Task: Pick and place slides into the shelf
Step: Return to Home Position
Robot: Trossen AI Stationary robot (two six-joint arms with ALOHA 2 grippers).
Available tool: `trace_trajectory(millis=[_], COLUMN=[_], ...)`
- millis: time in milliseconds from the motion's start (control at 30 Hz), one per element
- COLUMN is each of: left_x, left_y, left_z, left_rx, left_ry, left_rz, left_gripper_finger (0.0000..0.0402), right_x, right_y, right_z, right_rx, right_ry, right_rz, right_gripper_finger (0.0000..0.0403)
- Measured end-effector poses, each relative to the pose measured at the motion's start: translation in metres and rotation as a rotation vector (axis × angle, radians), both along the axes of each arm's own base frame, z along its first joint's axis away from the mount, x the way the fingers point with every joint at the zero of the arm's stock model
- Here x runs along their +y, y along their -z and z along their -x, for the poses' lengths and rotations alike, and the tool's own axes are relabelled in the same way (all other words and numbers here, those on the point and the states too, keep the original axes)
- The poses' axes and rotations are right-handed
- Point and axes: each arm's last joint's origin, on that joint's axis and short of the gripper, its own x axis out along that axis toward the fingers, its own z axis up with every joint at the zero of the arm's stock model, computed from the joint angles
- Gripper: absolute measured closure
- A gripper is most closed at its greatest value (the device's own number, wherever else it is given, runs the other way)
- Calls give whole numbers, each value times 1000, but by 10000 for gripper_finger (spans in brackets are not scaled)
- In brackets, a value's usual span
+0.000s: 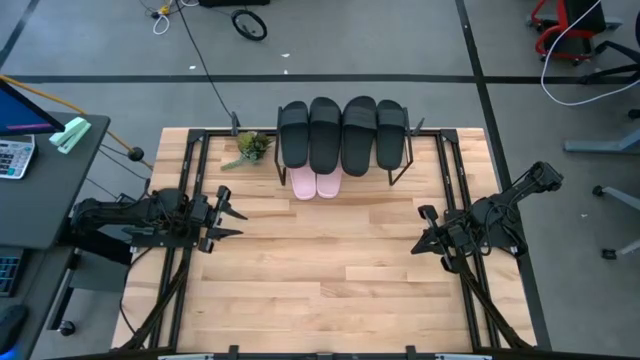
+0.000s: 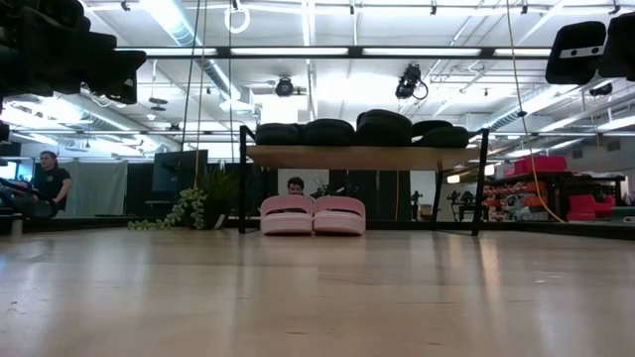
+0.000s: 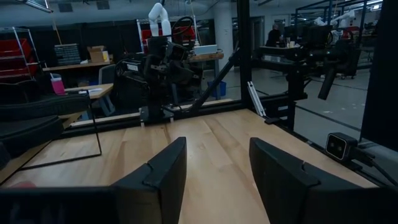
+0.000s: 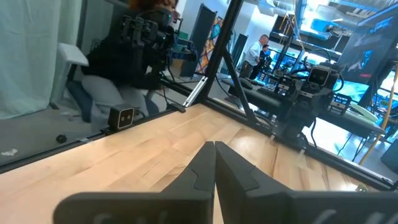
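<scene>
At desk level, four black slides (image 2: 357, 129) line the shelf (image 2: 362, 157) top at the far side of the desk (image 2: 317, 297). Two pink slides (image 2: 313, 215) sit side by side under the plank, between its legs. From above, the pink toes poke out below the black row. The left arm (image 1: 150, 215) rests at the left edge and the right arm (image 1: 490, 220) at the right edge, both well apart from the shelf. The left wrist view shows the left jaws part open, empty. The right wrist view shows the right jaws pressed together, empty.

Small green plant (image 1: 252, 147), calculator (image 1: 14, 157) on side desk (image 1: 50, 195), red chair (image 1: 570, 25)
</scene>
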Motion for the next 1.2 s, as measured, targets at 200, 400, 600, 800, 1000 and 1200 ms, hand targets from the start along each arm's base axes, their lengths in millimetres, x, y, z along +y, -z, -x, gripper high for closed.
trace_trajectory(millis=[200,400,600,800,1000,1200], left_x=[0,0,0,0,0,0], left_y=[0,0,0,0,0,0], left_z=[0,0,0,0,0,0], left_rx=[0,0,0,0,0,0], left_ry=[0,0,0,0,0,0], left_rz=[0,0,0,0,0,0], left_gripper_finger=[218,219,223,219,218,223], right_x=[0,0,0,0,0,0], right_y=[0,0,0,0,0,0], right_z=[0,0,0,0,0,0], right_rx=[0,0,0,0,0,0], right_ry=[0,0,0,0,0,0], right_rz=[0,0,0,0,0,0], right_gripper_finger=[389,389,389,389,389,389])
